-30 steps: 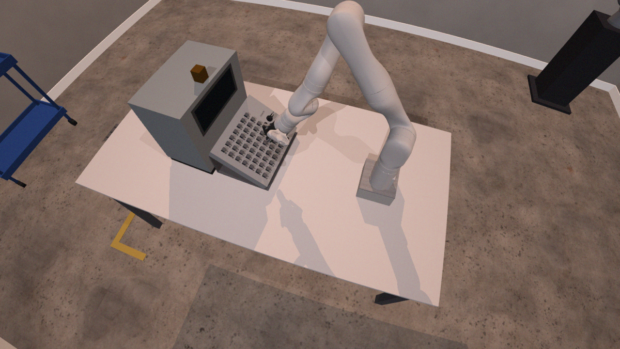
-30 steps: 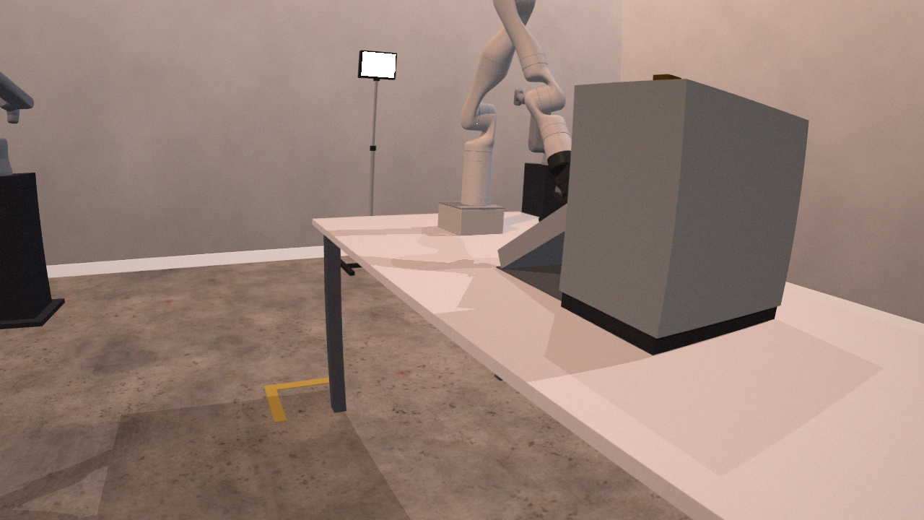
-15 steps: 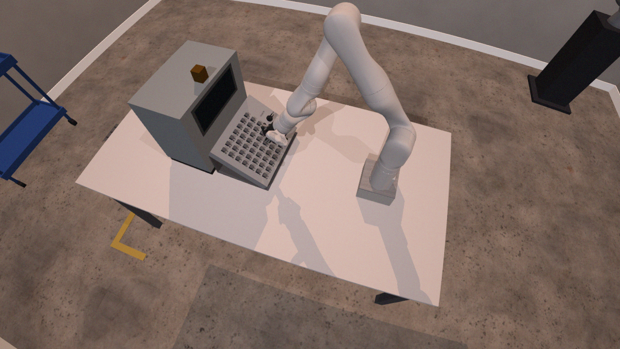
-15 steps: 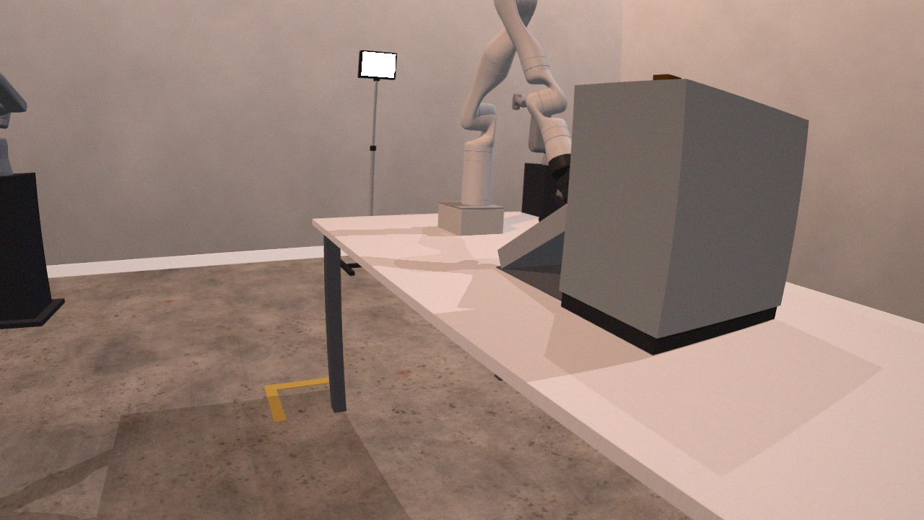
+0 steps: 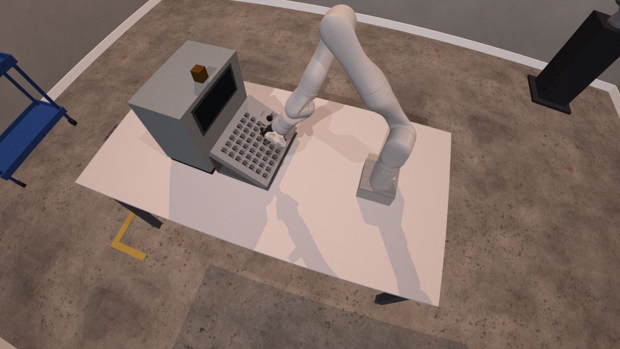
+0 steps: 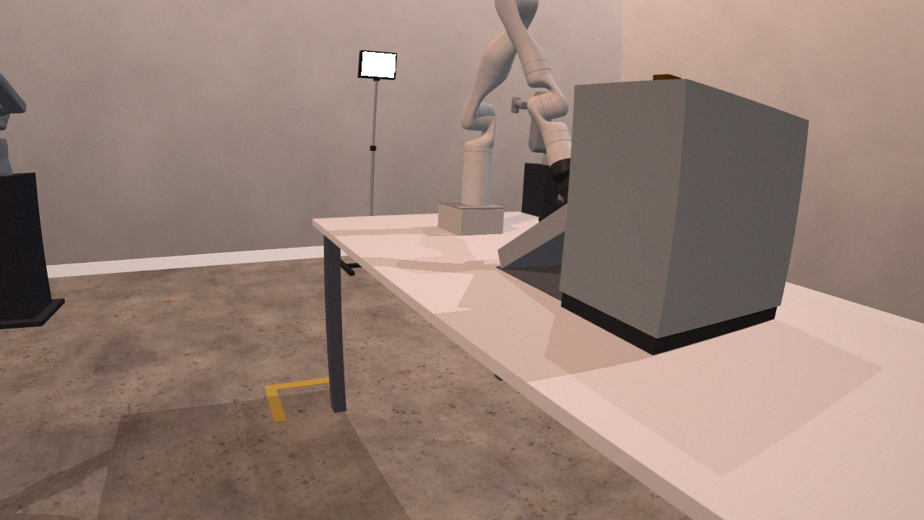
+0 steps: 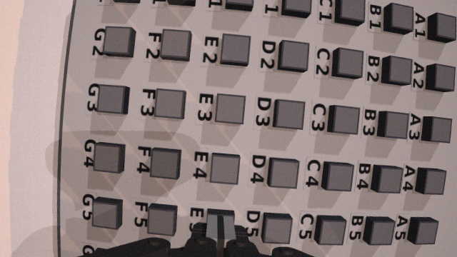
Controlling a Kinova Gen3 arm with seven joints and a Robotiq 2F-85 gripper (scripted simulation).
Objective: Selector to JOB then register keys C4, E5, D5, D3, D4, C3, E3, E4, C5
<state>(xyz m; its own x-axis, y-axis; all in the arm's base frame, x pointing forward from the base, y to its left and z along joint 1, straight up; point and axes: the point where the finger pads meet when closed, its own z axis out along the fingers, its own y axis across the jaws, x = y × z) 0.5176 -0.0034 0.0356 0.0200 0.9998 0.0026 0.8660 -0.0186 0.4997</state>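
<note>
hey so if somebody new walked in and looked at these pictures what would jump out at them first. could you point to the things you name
Probably the big grey cabinet point(image 5: 160, 125) point(image 6: 626, 213) on the white table point(image 5: 329, 225) point(image 6: 439, 284), with a small orange-brown block point(image 5: 199, 73) point(image 6: 665, 77) on top. Next, the pale arm point(image 5: 372, 87) point(image 6: 494, 61) arching over to the sloped keypad point(image 5: 242, 166) point(image 7: 246, 139) in front of the cabinet. Up close, the shut gripper point(image 7: 218, 232) is at key E5 point(image 7: 211, 212).

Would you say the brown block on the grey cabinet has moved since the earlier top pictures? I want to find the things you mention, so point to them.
No; the brown block point(image 5: 198, 74) point(image 6: 665, 76) keeps the same place on the grey cabinet point(image 5: 162, 130) point(image 6: 623, 193).
</note>
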